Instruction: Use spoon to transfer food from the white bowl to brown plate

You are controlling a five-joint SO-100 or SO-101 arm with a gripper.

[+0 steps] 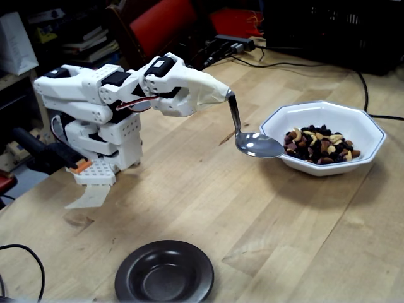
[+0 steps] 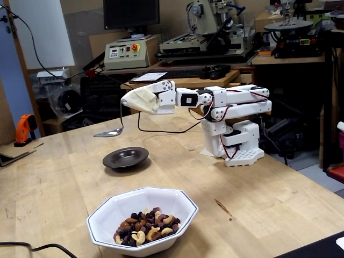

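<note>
Gripper pinching the spoon by its handle, empty spoon held beside the white bowl of food, brown plate well apart on the tabletop

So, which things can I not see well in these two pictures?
- The gripper: a cream cover hides the fingers in both fixed views, so open or shut cannot be told.
- The spoon: small and edge-on in a fixed view; whether it holds food is not visible there.
- The brown plate: the bottom edge cuts its rim in a fixed view.
- The food: the near wall of the white bowl hides its lower part.
</note>
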